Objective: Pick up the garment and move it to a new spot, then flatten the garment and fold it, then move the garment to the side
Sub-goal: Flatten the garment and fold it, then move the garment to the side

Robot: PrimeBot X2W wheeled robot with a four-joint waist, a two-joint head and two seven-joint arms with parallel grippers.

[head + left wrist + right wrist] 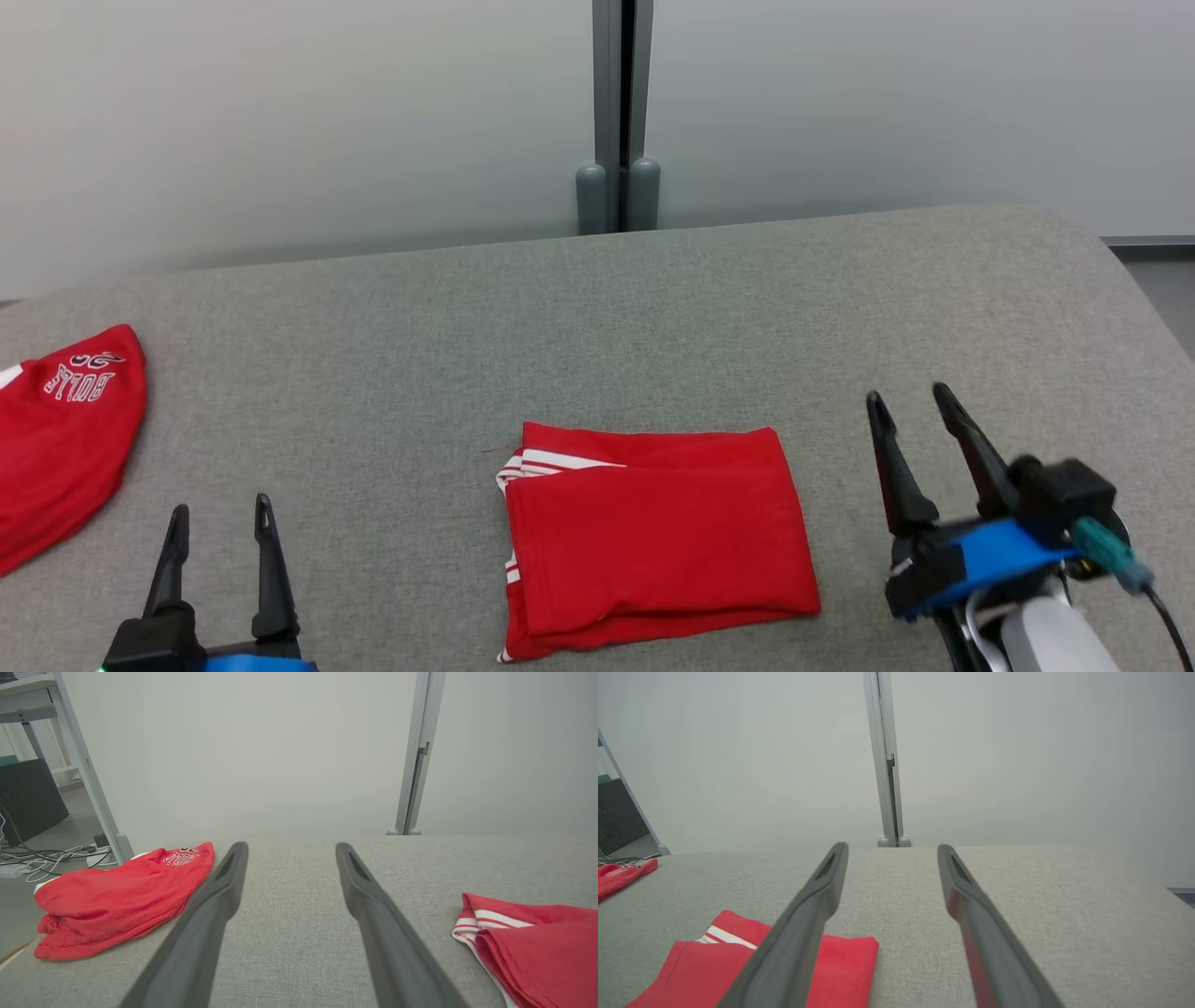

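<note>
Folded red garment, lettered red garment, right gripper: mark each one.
Folded red garment (653, 532): head view, middle of the top layer.
Lettered red garment (117, 900): left wrist view, middle of the cloth.
Right gripper (907, 396): head view, midway between fingertips.

Bright, even, diffuse light casts only faint soft shadows on the grey fabric surface (653, 308), the right gripper (907, 396) looks slightly blurred, and both wrist views bow near their edges.

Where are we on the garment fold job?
Done: the garment lies folded into a flat rectangle on the grey table. In hand: nothing; left gripper and right gripper are both open, apart from the cloth on either side. Left: it sits mid-table, so the move to the side looks not yet done. A second red garment lies at the table's left edge.
</note>
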